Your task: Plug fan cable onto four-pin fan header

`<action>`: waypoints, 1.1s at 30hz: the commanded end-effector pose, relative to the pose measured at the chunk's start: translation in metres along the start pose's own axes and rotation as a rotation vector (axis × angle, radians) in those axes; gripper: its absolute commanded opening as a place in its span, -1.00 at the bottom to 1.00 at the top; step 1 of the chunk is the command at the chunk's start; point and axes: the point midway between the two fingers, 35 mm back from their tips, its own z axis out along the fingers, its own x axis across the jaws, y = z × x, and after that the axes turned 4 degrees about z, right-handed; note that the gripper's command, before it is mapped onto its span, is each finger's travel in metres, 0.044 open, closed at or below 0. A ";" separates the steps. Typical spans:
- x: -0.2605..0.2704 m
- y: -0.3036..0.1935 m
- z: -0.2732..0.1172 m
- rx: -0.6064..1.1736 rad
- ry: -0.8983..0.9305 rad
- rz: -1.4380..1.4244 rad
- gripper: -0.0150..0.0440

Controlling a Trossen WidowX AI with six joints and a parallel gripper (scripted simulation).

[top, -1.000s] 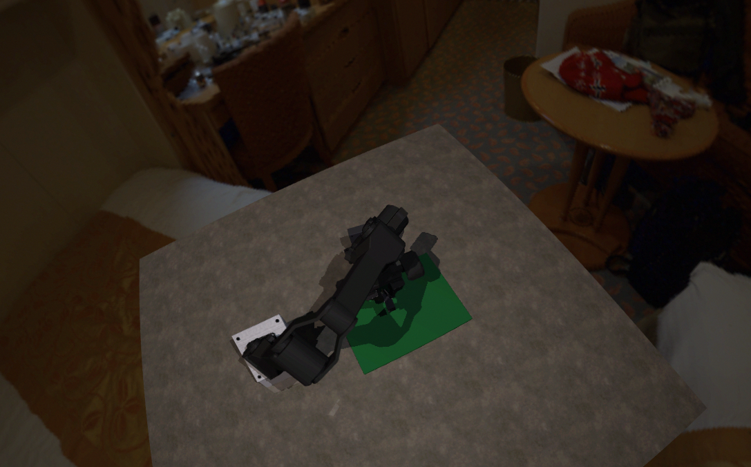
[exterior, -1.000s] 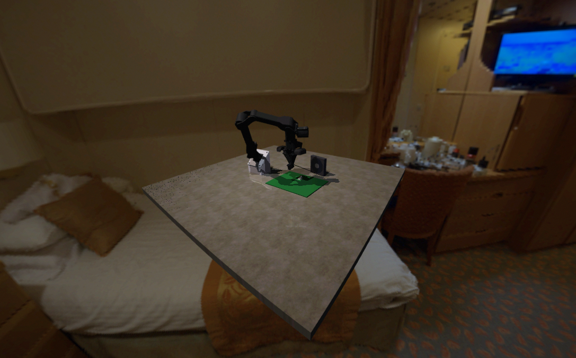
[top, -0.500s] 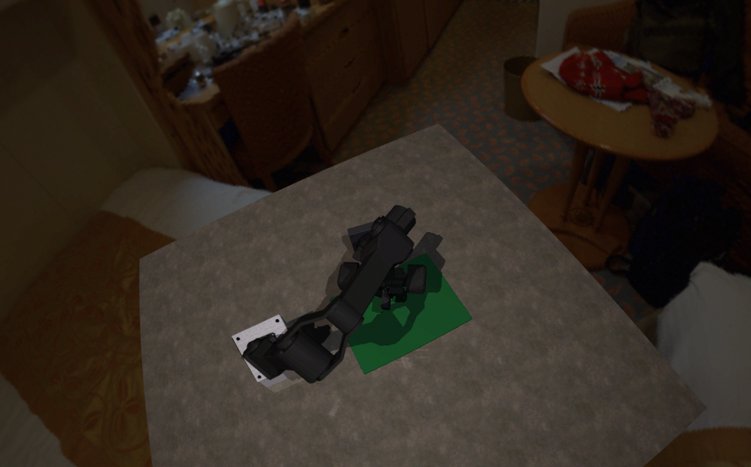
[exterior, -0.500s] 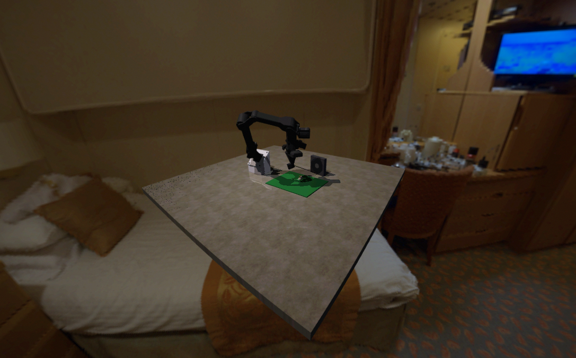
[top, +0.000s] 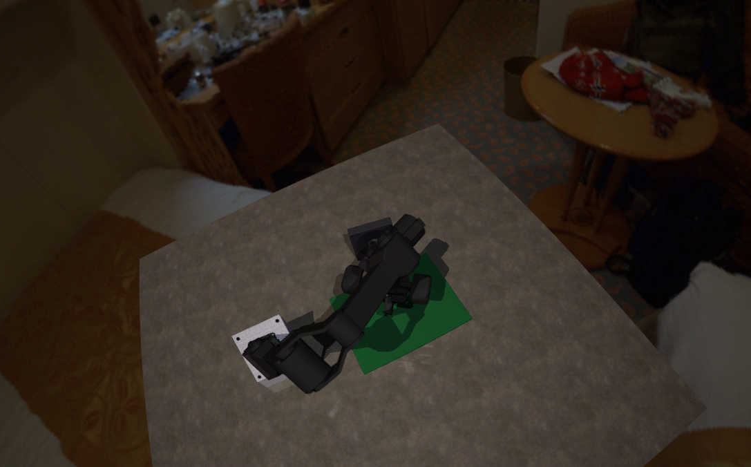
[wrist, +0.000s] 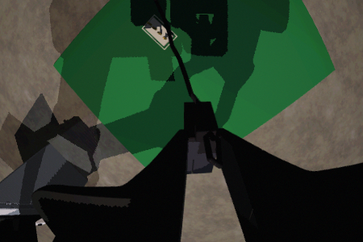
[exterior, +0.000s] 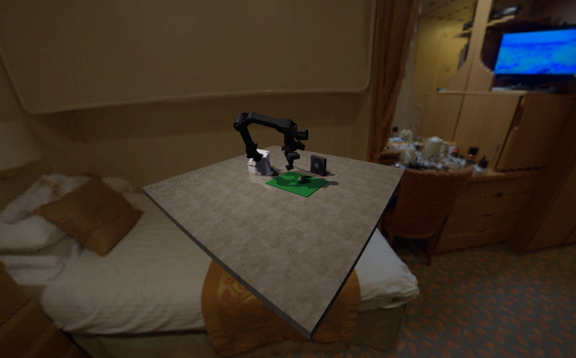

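Black plug (wrist: 198, 116) above green board (top: 433, 325) (exterior: 308, 189) (wrist: 290, 74).

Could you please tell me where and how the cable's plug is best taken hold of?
The gripper already has the plug by its upper body. That seems best: come from above, one finger on each side of the blocky housing, leaving its lower end free for the header.

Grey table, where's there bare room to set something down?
The grey table looks bare between the green board and the corner nearest the exterior camera. It's crowded around the board's fan side: the gripper, shut on the plug, the cable and the fan.
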 end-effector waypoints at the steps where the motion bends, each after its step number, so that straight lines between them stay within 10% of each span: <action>1: 0.002 -0.002 0.006 -0.027 0.045 0.000 -0.49; 33: 0.015 -0.005 0.036 -0.397 0.330 0.012 -0.49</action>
